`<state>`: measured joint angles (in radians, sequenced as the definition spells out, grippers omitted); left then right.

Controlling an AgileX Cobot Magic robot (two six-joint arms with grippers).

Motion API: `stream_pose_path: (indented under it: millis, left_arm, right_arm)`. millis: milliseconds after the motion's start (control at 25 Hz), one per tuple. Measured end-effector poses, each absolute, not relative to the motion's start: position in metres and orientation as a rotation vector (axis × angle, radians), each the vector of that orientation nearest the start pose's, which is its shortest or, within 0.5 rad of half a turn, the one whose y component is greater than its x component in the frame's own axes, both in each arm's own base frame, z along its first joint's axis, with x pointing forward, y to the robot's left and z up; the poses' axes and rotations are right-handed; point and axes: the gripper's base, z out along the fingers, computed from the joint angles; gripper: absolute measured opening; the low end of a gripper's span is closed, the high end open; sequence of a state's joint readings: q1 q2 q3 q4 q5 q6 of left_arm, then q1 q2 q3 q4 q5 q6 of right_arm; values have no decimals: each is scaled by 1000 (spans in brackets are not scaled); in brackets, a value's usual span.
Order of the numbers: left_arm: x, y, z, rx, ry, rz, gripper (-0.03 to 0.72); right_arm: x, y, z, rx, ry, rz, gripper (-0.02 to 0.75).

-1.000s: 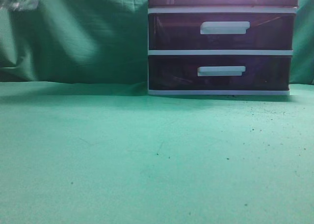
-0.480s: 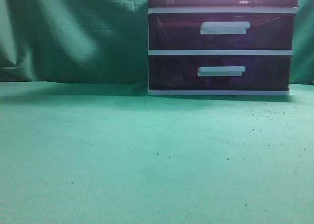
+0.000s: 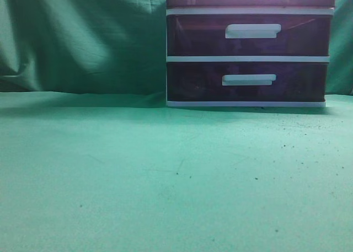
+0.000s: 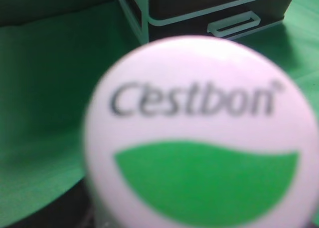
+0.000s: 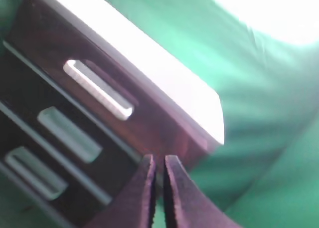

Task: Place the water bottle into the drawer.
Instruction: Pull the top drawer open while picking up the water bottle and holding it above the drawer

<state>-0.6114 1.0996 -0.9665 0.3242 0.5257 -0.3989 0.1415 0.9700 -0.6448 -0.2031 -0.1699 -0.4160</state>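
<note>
The water bottle's round white cap with green swoosh and "C'estbon" lettering (image 4: 202,133) fills the left wrist view, so its long axis runs toward that camera. The left fingers are hidden; I cannot tell their state. The wide translucent purple-red plastic drawer with white bar handle (image 5: 99,91) lies at eleven o'clock from the right gripper (image 5: 158,188), whose dark fingers (image 5: 142,193) are nearly closed on nothing. The drawer looks shut, above the green cloth desk (image 3: 165,180).

the white bottle cap (image 4: 202,133) reads "cestbon".
</note>
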Motion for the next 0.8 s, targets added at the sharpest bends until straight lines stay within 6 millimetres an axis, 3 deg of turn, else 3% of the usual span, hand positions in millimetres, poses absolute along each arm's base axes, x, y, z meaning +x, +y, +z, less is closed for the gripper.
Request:
stream_pose_path:
  millis: [200,320,400,560,600,800]
  left_arm:
    - [200,-123,356,427,2079,-264,297]
    - [200,-122,355,429,2088,-257,297]
    - [199,-121,353,428,2117,-239,297]
    - [198,-119,350,425,2153,-219,297]
    - [198,-119,350,425,2155,-218,297]
    - [198,-118,350,428,2158,-208,297]
  right_arm:
    - [280,55,323,-1072,1284,-615,50]
    - [316,68,312,-1229,1221,-700,220]
    - [337,74,311,-1257,1192,-719,305]
    - [372,80,302,-1276,1188,-723,305]
    - [380,82,298,-1285,1189,-722,346]
    - [406,87,281,-1325,1190,-729,330]
